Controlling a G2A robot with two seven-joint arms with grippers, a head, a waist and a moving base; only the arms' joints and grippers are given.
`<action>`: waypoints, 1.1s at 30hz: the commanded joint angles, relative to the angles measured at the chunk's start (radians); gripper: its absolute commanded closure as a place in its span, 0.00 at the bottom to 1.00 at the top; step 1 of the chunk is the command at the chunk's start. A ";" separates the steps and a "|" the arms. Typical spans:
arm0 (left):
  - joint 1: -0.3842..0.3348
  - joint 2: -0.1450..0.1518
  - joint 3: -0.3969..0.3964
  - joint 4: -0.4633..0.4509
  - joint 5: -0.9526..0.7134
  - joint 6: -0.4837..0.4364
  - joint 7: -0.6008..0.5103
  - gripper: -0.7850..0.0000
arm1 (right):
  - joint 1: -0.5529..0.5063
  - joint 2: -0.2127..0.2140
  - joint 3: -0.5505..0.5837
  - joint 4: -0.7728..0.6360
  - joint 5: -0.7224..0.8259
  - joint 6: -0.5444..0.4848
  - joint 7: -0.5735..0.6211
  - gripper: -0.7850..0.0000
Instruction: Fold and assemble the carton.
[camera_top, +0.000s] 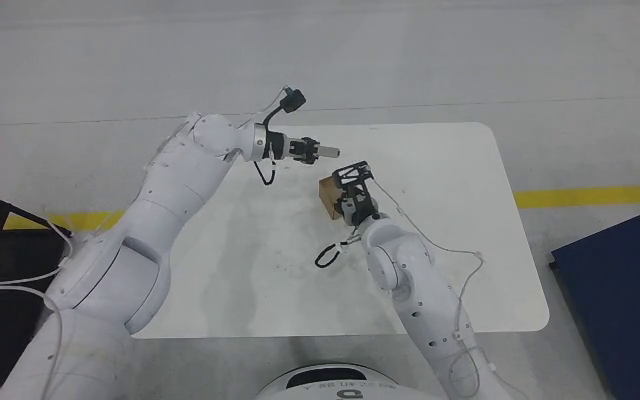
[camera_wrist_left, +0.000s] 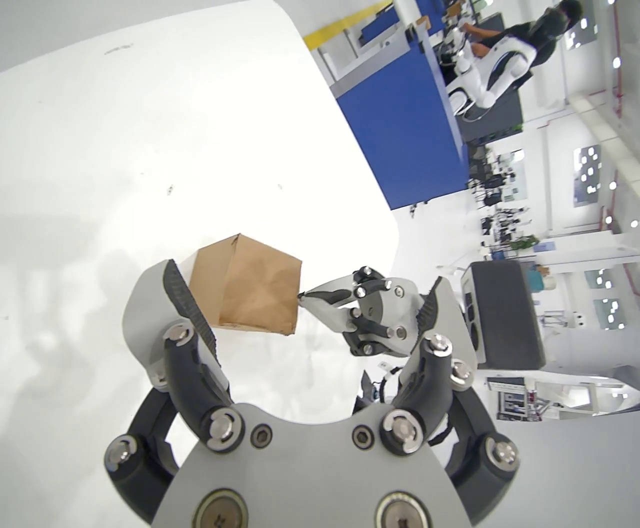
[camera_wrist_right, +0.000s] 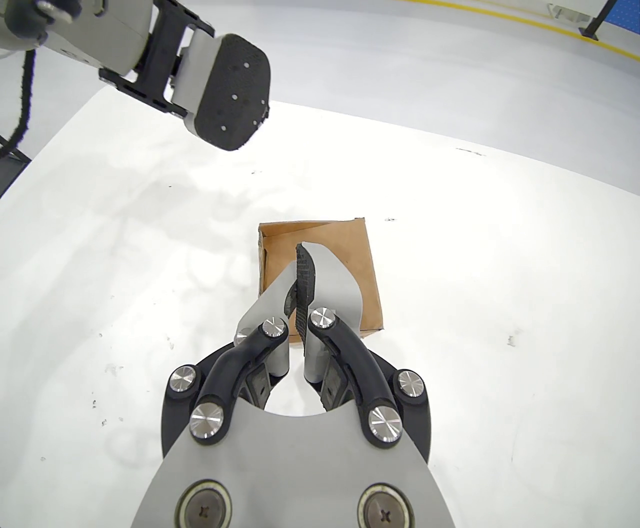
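A small brown carton (camera_top: 328, 196) stands near the middle of the white table (camera_top: 450, 220). In the right wrist view the carton (camera_wrist_right: 350, 260) shows an open gap along one top edge. My right gripper (camera_wrist_right: 303, 248) is shut, its tips resting against the carton's upper edge. In the left wrist view that right gripper (camera_wrist_left: 320, 295) touches an edge of the carton (camera_wrist_left: 255, 295). My left gripper (camera_wrist_left: 306, 282) is open and hovers a short way off the carton, holding nothing. From above, the left gripper (camera_top: 325, 150) sits just beyond the right gripper (camera_top: 351, 178).
The left gripper's black finger pad (camera_wrist_right: 230, 95) hangs above the table beyond the carton. A black cable loop (camera_top: 328, 256) hangs from the right arm. A blue panel (camera_top: 600, 290) stands off the table's right side.
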 joint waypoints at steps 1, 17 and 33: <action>0.002 -0.009 0.000 0.021 -0.015 0.010 0.016 0.00 | 0.007 0.000 -0.005 0.012 -0.012 0.001 0.011 1.00; 0.003 -0.059 -0.045 0.182 -0.181 0.045 -0.031 0.00 | 0.025 0.003 -0.014 0.031 -0.020 0.015 0.066 1.00; -0.016 -0.101 -0.040 0.300 -0.129 0.099 0.039 0.00 | -0.158 0.021 0.058 -0.072 0.046 0.060 -0.037 1.00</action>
